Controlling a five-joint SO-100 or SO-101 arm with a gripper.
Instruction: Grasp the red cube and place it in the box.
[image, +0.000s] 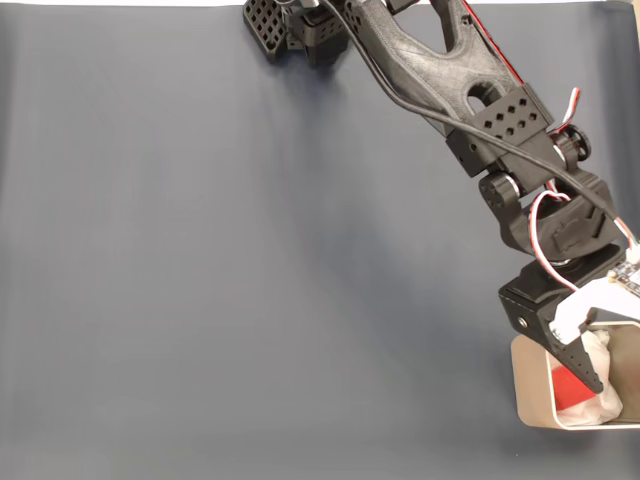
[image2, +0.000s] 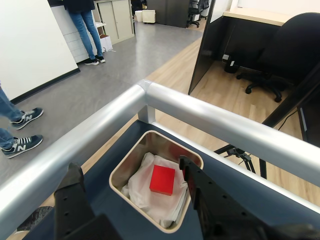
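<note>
While the black robot arm (image: 470, 90) reaches from the top centre of the fixed view down to the lower right, its pincer (image: 590, 370) hangs over the box (image: 530, 385), a beige container with rounded corners sitting at the lower right corner of the dark grey table (image: 220, 280). Seen from the wrist view, the pincer (image2: 135, 185) is spread apart and holds nothing, one black finger at the lower left and the other just right of centre. Between them, the red cube (image2: 162, 179) lies inside the box (image2: 125, 172), resting on crumpled white padding (image2: 140, 192) near the lower middle of the frame. A silver rail (image2: 210, 117) crosses behind the box, and two people's legs (image2: 89, 27) stand on the office floor at the upper left and left edge.
</note>
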